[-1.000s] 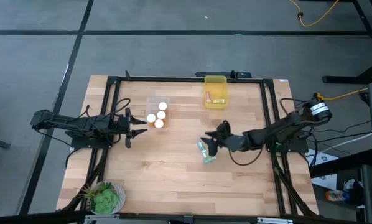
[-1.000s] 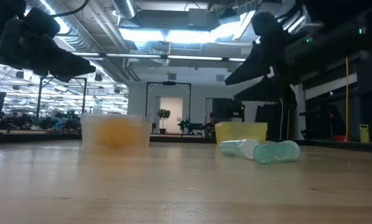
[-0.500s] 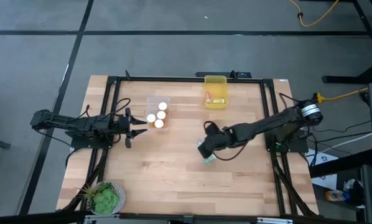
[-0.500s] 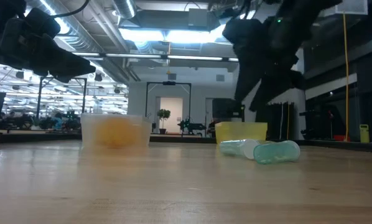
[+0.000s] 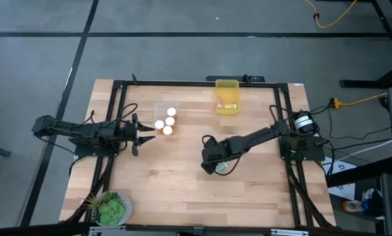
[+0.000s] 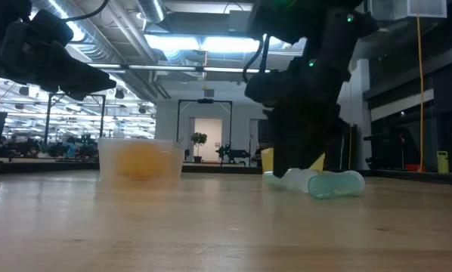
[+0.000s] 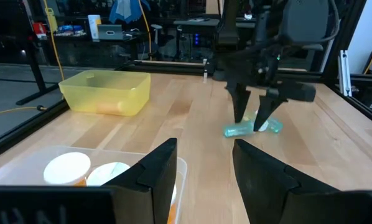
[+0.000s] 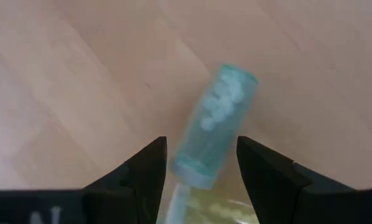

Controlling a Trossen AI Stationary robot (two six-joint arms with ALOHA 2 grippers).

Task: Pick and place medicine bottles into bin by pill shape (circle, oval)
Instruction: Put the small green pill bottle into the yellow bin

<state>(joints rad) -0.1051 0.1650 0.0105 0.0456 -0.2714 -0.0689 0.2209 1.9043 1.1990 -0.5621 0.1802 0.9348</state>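
Two slim bottles lie on their sides, touching, on the wooden table right of centre: a teal one point(image 8: 215, 124) and a paler green one point(image 8: 214, 210), seen also in the high view point(image 5: 220, 168) and the low view point(image 6: 335, 183). My right gripper point(image 8: 201, 163) is open, pointing down, with its fingers on either side of the teal bottle's near end and touching nothing. My left gripper point(image 7: 204, 165) is open and empty, hovering beside the clear bin point(image 5: 158, 111) that holds four orange bottles with white caps point(image 5: 168, 120).
A yellow bin point(image 5: 227, 84) at the far edge holds a yellowish bottle point(image 5: 229, 105) lying on its side. A potted green plant point(image 5: 111, 208) stands at the near left corner. Black frame rails run along the left, right and far sides of the table.
My right gripper has moved toward the table's near edge and down, tipping to point downward, and now stands low over the two slim bottles with its fingers around the teal one. The bottles have stayed where they were.
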